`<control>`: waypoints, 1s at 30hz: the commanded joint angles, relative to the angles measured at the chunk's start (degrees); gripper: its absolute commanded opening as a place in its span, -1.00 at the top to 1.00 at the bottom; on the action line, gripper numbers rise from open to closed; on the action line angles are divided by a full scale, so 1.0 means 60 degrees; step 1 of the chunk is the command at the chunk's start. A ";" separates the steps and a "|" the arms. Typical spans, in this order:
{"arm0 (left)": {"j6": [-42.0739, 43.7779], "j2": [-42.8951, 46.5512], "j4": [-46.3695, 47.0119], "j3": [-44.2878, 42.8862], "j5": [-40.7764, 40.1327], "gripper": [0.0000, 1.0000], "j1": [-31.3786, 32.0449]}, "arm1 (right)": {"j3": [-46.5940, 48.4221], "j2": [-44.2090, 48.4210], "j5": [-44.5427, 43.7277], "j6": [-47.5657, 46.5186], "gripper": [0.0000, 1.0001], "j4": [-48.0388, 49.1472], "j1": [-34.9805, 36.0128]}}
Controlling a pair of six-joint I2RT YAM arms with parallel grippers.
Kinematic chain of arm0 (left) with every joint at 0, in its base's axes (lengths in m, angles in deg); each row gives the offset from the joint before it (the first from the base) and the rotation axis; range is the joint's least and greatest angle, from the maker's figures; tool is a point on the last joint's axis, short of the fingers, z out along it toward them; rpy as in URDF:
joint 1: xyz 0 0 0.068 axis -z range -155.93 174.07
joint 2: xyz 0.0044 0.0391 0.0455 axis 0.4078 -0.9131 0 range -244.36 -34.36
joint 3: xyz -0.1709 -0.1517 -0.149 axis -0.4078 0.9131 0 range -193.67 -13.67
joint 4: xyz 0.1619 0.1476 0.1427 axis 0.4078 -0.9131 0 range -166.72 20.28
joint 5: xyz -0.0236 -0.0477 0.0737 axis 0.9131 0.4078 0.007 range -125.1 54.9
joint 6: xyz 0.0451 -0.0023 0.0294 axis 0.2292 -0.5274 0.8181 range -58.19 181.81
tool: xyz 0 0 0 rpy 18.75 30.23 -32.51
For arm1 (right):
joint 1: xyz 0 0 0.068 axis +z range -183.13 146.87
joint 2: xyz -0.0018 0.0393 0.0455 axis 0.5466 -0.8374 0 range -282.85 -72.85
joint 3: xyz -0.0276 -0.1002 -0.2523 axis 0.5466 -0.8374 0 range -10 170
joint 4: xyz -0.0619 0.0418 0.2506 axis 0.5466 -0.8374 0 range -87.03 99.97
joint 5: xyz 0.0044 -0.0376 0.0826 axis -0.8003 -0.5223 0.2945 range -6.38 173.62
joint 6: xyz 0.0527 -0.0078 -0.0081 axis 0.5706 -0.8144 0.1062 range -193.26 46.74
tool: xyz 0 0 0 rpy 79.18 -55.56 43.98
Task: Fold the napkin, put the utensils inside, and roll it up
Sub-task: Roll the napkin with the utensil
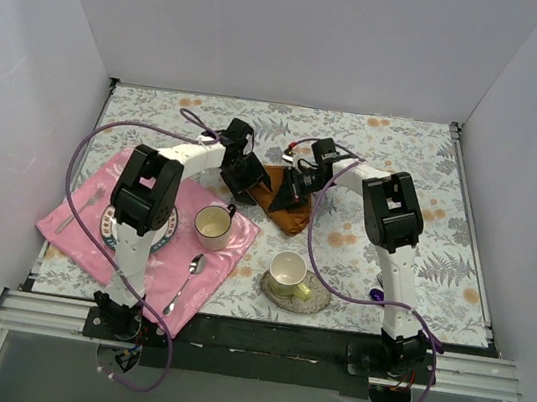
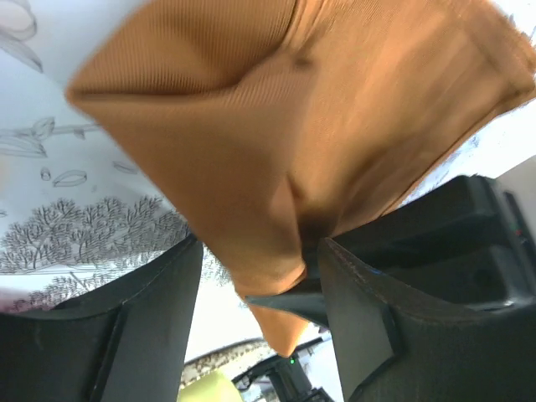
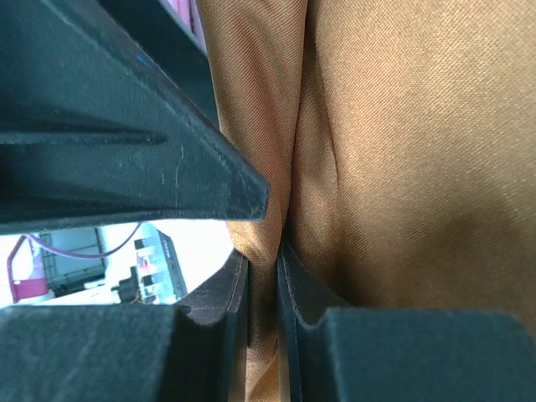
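The napkin (image 1: 277, 200) is in the middle of the tabletop (image 1: 427, 154), in between the two arms and just beside the pink cloth (image 1: 82, 229). It looks bunched and lifted, not lying flat. The right end effector (image 3: 264, 276) has its two fingers squeezed tight on a thin fold of the napkin. I think it holds on so the cloth cannot slip while a fold is made. The left end effector (image 2: 260, 260) has its fingers apart. A corner of the napkin hangs down between them, and there is a gap on one side, so it is not pinching. It seems ready to grab that corner or to let it drop. A small purple thing (image 1: 376, 295) lies near the bottom of the right arm. It may be one of the utensils, but it is too small to tell. Nothing is inside the napkin yet, so I think the folding is the step in hand.
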 commanded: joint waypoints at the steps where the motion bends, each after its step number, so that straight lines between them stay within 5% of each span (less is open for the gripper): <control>1: 0.0265 -0.0517 -0.0702 -0.0711 -0.0539 -0.13 0.0077 | -0.0275 -0.0492 -0.0361 0.0162 0.97 -0.0121 -0.0071; 5: 0.0675 -0.1073 -0.1184 -0.1325 -0.1183 -0.03 0.0063 | -0.0217 -0.0463 -0.0345 -0.0057 0.92 -0.0296 -0.0086; 9: 0.0750 -0.1148 -0.1274 -0.1270 -0.1200 0.44 0.0063 | 0.0192 -0.0200 -0.1193 -0.0716 0.77 -0.1130 -0.0086; 12: 0.0706 -0.0943 -0.1054 -0.0947 -0.0981 0.56 0.0063 | 0.0398 0.0253 -0.1896 -0.1023 0.60 -0.1540 -0.0057; 15: 0.0764 -0.0913 -0.1112 -0.0916 -0.0834 0.58 0.0063 | 0.0808 0.0766 -0.2801 -0.1490 0.27 -0.2155 0.0103; 16: 0.0765 -0.0913 -0.1127 -0.0975 -0.0732 0.58 0.0063 | 0.0954 0.1086 -0.3111 -0.1624 0.02 -0.2287 0.0177; 20: 0.0823 -0.0972 -0.1230 -0.1122 -0.0497 0.60 0.0063 | 0.0868 0.2038 -0.5711 -0.2093 -0.23 -0.2581 0.0689; 21: 0.0809 -0.0972 -0.1230 -0.1122 -0.0467 0.60 0.0063 | 0.0780 0.2245 -0.6127 -0.2166 -0.39 -0.2523 0.0952; 22: 0.0794 -0.0957 -0.1215 -0.1107 -0.0365 0.60 0.0048 | 0.0620 0.2624 -0.6523 -0.2225 -0.97 -0.2421 0.1099; 30: 0.0560 -0.0957 -0.0981 -0.0727 0.0118 0.63 -0.0069 | -0.1121 0.3623 -1.1007 -0.2825 -0.82 -0.0709 0.3104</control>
